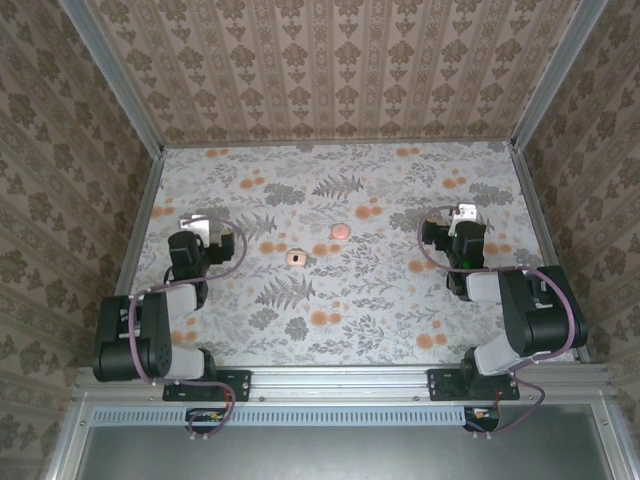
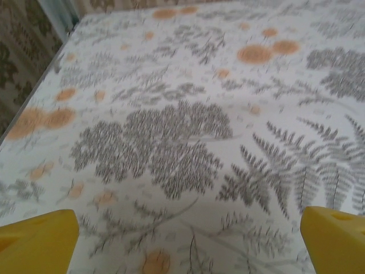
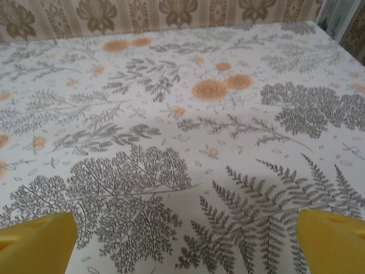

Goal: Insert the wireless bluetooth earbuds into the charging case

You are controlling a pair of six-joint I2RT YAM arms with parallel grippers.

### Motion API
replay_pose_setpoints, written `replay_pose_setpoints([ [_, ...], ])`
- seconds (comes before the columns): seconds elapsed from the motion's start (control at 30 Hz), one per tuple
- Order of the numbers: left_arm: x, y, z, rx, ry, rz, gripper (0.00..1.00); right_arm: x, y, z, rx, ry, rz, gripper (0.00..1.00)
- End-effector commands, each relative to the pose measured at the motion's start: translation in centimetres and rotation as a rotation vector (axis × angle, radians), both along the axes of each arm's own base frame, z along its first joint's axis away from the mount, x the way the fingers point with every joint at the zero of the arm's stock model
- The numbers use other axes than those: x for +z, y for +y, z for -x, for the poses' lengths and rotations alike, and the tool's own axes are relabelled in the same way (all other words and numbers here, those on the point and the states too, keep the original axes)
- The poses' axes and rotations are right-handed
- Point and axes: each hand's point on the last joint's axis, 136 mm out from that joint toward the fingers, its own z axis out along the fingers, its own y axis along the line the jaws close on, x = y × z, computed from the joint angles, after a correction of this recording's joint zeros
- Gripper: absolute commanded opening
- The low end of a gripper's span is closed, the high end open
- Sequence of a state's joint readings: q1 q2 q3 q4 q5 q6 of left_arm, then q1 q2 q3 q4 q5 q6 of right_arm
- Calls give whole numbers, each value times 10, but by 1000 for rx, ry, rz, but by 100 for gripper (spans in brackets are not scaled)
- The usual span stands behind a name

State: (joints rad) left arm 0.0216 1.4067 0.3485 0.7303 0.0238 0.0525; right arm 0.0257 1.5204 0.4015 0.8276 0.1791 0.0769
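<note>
Spread wide, the left jaws appear in the left wrist view as two yellow fingertips [image 2: 35, 242] at the bottom corners, with the floral table [image 2: 171, 142] showing between them. The right jaws stand just as wide in the right wrist view, their yellow fingertips [image 3: 333, 240] also at the lower corners, over a print of ferns and orange flowers. Neither pair pinches anything. From the top camera, the left arm [image 1: 185, 270] is folded up near the left edge of the table, its jaws pointing toward the far wall, and the right arm [image 1: 500, 300] sits much the same way near the right edge. The charging case [image 1: 341, 230], a small round salmon-pink puck, lies flat on the table roughly midway between the two arms, about level with their tips and well apart from both. Near it, a little closer to the bases and toward the left arm, lies a small pinkish-beige item [image 1: 296, 258] with a dark centre, too small to make out; it does not touch the case. Patterned wallpaper walls [image 1: 330, 70] close in the table on three sides.
</note>
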Motion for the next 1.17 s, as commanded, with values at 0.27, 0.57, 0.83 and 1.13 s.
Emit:
replay_pose_setpoints([
  [0.27,2,-11,-25,-38,-42,10,100,5,1,-2,10,-36,8,100],
  [0.57,3,-11,-25,-36,-46,6,100,6,4,-2,19,-37,17,100],
  [0.83,2,-11,-25,-35,-45,5,100,5,5,-3,24,-32,17,100],
  [1.13,2,-11,-25,-33,-45,1,100,5,7,-3,39,-31,19,100],
])
